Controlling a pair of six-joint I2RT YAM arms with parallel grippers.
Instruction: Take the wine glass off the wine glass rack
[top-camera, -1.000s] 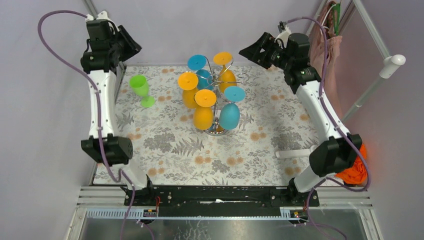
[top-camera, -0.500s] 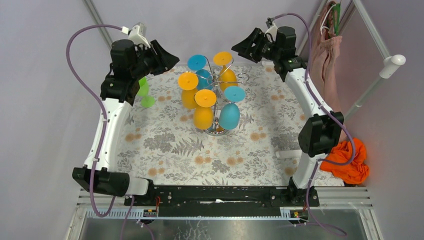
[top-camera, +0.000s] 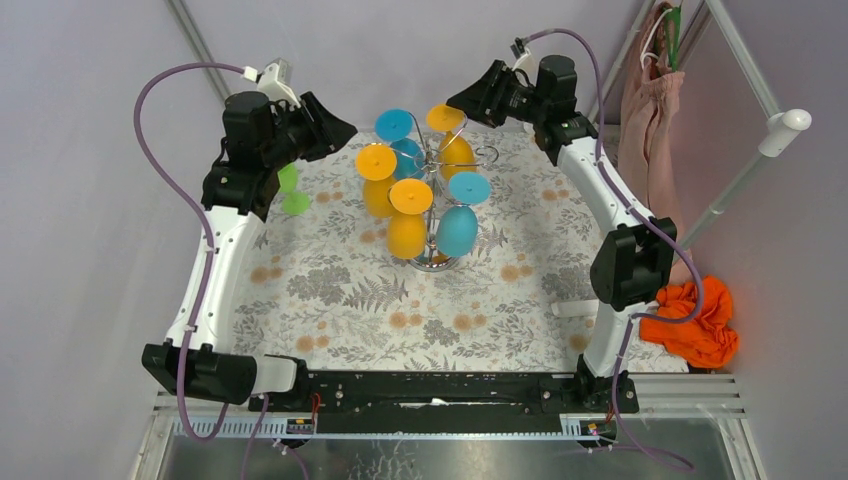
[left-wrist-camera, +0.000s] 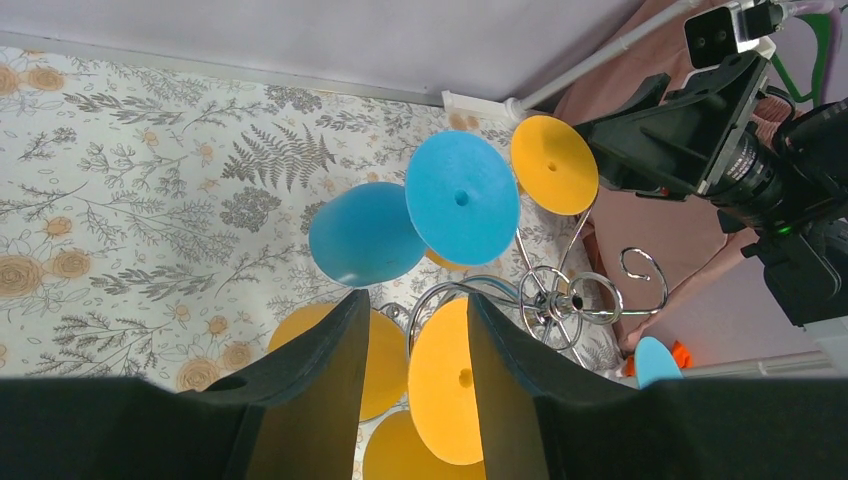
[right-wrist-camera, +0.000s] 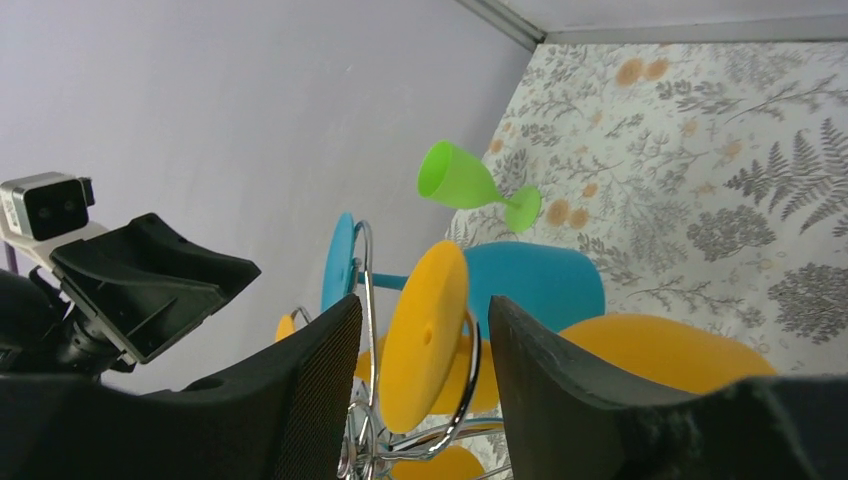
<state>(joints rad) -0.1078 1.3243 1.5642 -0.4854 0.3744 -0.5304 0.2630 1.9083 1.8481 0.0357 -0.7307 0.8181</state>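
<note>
— Overhead: both your arms have swung in toward the rack (top-camera: 484, 155); the orange wine glass (top-camera: 455, 155) hangs on its far side yet.
— Left wrist: left pincer (left-wrist-camera: 414, 300) half-wide, empty.
— Right wrist: right pincer (right-wrist-camera: 425, 312) parted, narrowing, aimed at that glass's foot, nothing gripped.

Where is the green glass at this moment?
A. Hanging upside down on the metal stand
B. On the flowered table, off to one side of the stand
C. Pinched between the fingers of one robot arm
B: the green wine glass rests with its foot on the table, clear of the wine glass rack and touching none of its wire arms.
</note>
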